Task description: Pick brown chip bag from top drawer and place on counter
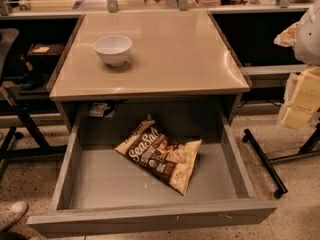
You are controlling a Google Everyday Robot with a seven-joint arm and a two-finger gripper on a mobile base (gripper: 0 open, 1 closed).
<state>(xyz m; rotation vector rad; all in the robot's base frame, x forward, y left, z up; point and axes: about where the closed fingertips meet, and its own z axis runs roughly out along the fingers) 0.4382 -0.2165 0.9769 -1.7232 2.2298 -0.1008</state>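
The brown chip bag (161, 155) lies flat on the floor of the open top drawer (150, 216), near the middle, with its "Sea Salt" lettering facing up. The beige counter (170, 59) sits directly above the drawer. My gripper (296, 113) hangs at the right edge of the view, beside the counter's right side. It is well to the right of the drawer and apart from the bag, with nothing visibly in it.
A white bowl (113, 49) stands on the counter's left half. A black wheeled frame (265, 161) stands on the floor to the right of the drawer. Another dark stand (25, 124) and a shoe (11, 215) are at the left.
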